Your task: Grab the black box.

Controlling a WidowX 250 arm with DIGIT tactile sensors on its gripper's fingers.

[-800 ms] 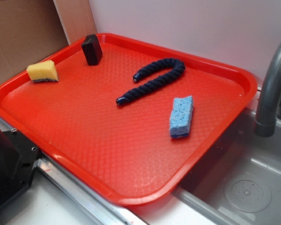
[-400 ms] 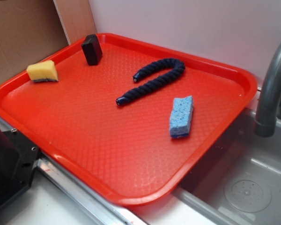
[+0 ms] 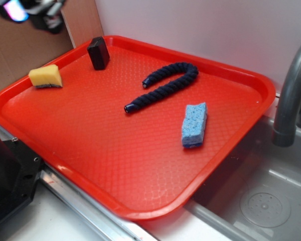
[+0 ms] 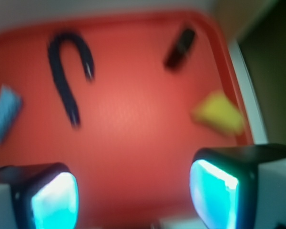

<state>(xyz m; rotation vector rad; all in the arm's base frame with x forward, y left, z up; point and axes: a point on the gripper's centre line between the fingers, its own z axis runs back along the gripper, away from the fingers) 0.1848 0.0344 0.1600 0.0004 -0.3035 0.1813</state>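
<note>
The black box [image 3: 98, 52] stands on edge at the far left corner of the red tray [image 3: 140, 201]. The wrist view shows it blurred at upper right [image 4: 179, 48]. My gripper [image 3: 35, 9] has come into the exterior view at the top left corner, blurred, high above and left of the box. Seen from the wrist, the gripper [image 4: 133, 195] is open, its two glowing cyan pads far apart over bare tray, with nothing between them.
A yellow sponge [image 3: 45, 76] lies near the tray's left rim, a dark navy rope [image 3: 165, 85] bends across the middle, and a blue sponge [image 3: 194, 124] lies to the right. A grey tap [image 3: 291, 95] and sink basin [image 3: 266, 201] are at right. Cardboard [image 3: 20, 45] stands behind.
My gripper has entered the exterior view at the top left corner; it was out of sight before. Nothing on the tray has moved.
</note>
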